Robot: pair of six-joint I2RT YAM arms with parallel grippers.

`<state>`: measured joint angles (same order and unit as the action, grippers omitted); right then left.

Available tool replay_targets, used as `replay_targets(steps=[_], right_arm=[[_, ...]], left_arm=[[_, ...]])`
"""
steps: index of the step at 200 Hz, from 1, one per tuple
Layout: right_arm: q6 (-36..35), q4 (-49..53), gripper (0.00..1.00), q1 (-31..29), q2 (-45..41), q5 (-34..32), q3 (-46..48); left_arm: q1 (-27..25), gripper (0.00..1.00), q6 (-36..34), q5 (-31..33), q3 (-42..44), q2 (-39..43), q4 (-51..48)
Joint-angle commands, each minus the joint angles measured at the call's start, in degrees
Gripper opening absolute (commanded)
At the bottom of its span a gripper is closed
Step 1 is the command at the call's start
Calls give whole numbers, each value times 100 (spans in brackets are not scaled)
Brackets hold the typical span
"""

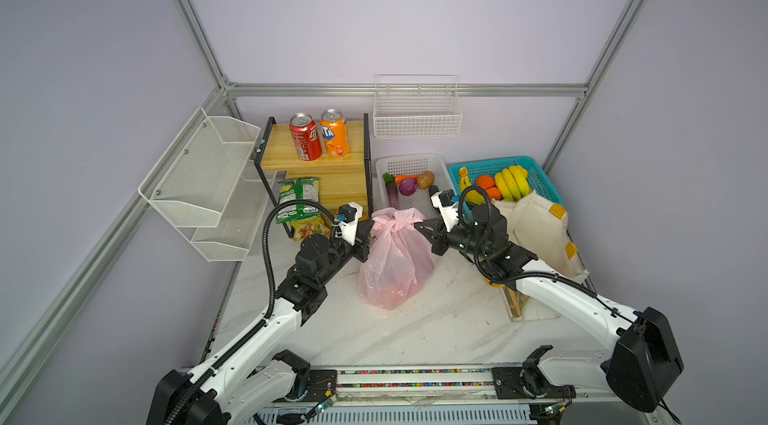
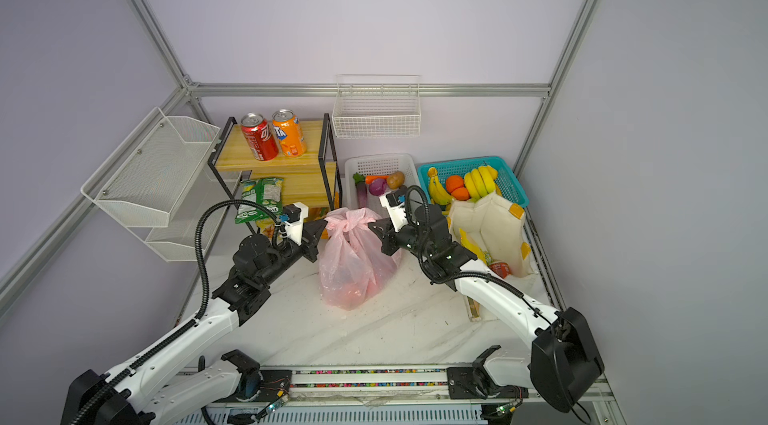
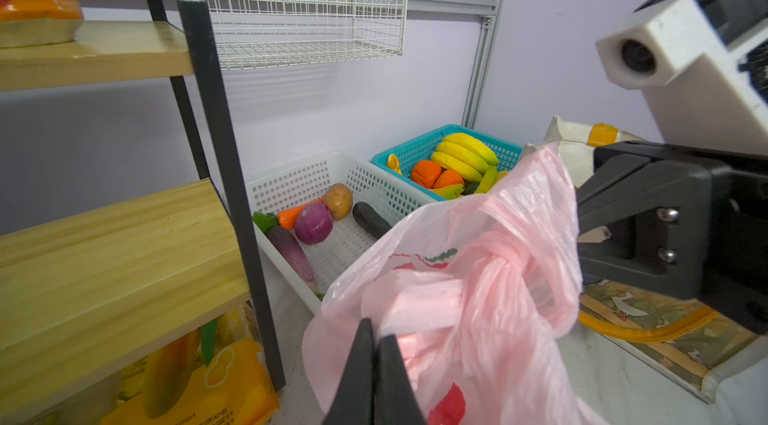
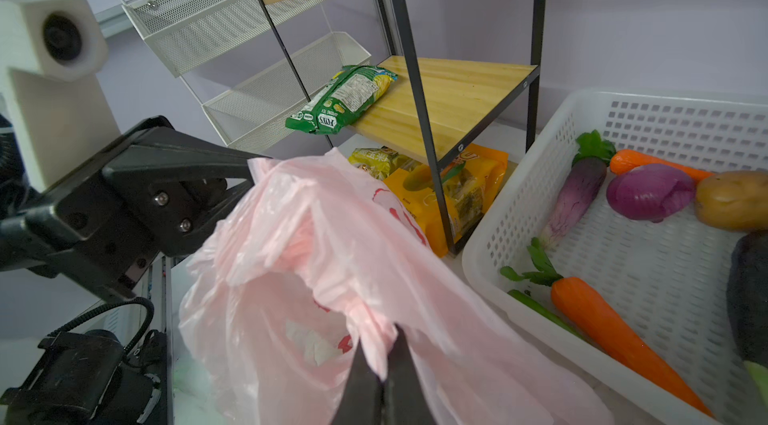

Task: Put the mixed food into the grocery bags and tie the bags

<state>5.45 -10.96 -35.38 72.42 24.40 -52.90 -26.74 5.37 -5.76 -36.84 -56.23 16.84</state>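
Two mesh trays [image 1: 199, 178] hang on the left wall. Next is one wooden shelf [image 1: 282, 153] with two cans on top: one red can [image 1: 305, 137] and one orange can [image 1: 334, 134]. The orange can shows the letters "TA"; the red can's words run sideways and I cannot read them. One green snack packet lies on the lower board, and a yellow chip packet [image 1: 309, 229] sits on the table under it.

Two arms reach in from the near edge, bent at the elbow, and point at each other across the top of the pink bag [image 1: 395, 265]. The left claw [image 3: 375, 344] is pressed together, pinching one side of the bag's top. The right claw [image 4: 384, 356] pinches the other side. The pink bag stands in the middle of the table, with one knot on top and red pictures on it. Red things show through its thin sides.

One wire basket [image 1: 415, 119] hangs on the back wall. One white basket [image 1: 409, 161] on the table holds one eggplant [image 1: 392, 193], one purple onion [image 1: 407, 186], one potato [image 1: 425, 180] and two carrots [image 4: 602, 319]. One teal basket [image 1: 540, 182] holds bananas [image 1: 513, 182] and two oranges [image 1: 485, 182]. One cloth bag [image 1: 536, 227] with yellow handles stands upright at the far right, just in front of the teal basket.
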Motion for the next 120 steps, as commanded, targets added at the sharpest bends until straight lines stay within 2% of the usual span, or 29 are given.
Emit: replay_targets(steps=[1, 36, 48, 67, 120], right_arm=[[-137, 642, 0, 4, -253, -382, -45], [64, 1028, 0, 18, -279, -857, 5], [137, 1124, 0, 77, -269, -1017, 69], [331, 1175, 0, 307, -271, -1018, 239], [735, 1254, 0, 717, -295, -1024, 874]], left_arm=[[29, 0, 77, 702, 106, 112, -118], [29, 0, -100, 1517, -26, 23, -474], [34, 0, -31, 2087, -51, -55, -541], [67, 0, -199, 2588, -59, -204, -534], [621, 0, 8, 2655, 32, -589, -410]])
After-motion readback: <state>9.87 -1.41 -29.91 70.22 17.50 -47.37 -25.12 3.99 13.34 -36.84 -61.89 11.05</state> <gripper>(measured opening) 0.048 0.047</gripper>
